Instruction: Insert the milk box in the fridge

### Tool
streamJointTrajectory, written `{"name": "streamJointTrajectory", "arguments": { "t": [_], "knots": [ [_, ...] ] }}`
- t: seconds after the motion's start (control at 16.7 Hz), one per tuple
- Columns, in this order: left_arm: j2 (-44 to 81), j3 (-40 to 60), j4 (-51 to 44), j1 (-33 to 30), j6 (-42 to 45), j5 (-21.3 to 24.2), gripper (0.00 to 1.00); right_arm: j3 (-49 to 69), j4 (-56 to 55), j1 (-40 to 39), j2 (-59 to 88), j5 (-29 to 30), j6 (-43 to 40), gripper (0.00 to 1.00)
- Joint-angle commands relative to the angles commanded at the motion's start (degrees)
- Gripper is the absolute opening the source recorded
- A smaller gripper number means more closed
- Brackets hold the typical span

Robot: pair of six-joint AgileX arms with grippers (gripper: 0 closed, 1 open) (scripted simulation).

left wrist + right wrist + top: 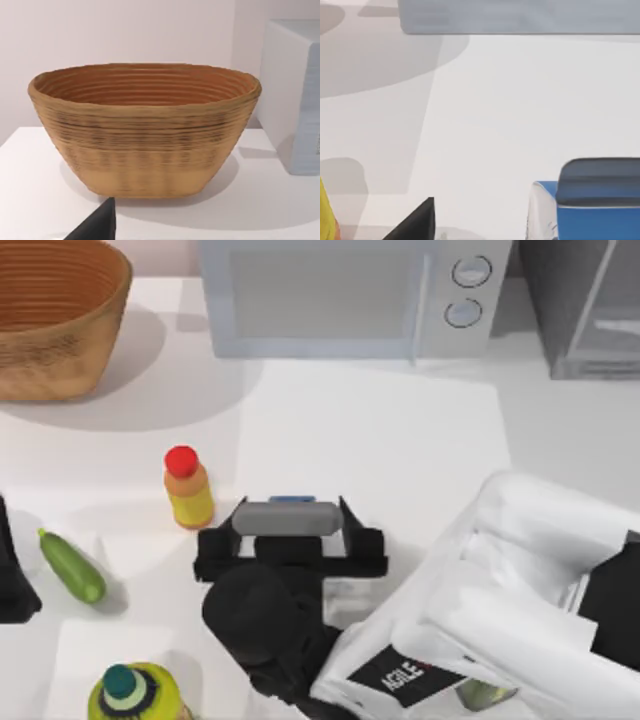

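White table (380, 430) lies open beyond the right hand (291, 508), spread around the milk box (291, 500).

Right arm reaches in from lower right; right gripper (291, 517) over table centre, fingers spread wide. Left arm parked at left edge.

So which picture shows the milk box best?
The right wrist view: the milk box is close, its blue top and white side plain, with a grey ridge across it. In the top view only a blue sliver peeks from behind the right gripper. The left wrist view looks at the basket.
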State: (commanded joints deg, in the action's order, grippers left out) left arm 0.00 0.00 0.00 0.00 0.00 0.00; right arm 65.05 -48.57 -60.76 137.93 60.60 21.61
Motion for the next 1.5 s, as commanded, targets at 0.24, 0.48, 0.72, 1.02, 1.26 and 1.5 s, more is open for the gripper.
{"name": "streamJointTrajectory", "arguments": {
  "t": [0.24,0.48,0.72,1.02,1.26,1.5],
  "knots": [
    [0.0,0.0,0.0,0.0,0.0,0.0,1.00,0.0,0.0,0.0,0.0,0.0,0.0,0.70],
    [0.0,0.0,0.0,0.0,0.0,0.0,1.00,0.0,0.0,0.0,0.0,0.0,0.0,0.40],
    [0.0,0.0,0.0,0.0,0.0,0.0,1.00,0.0,0.0,0.0,0.0,0.0,0.0,0.10],
    [0.0,0.0,0.0,0.0,0.0,0.0,1.00,0.0,0.0,0.0,0.0,0.0,0.0,0.00],
    [0.0,0.0,0.0,0.0,0.0,0.0,1.00,0.0,0.0,0.0,0.0,0.0,0.0,0.00],
    [0.0,0.0,0.0,0.0,0.0,0.0,1.00,-0.2,2.1,1.2,-1.3,-0.3,0.3,0.00]
  ]
}}
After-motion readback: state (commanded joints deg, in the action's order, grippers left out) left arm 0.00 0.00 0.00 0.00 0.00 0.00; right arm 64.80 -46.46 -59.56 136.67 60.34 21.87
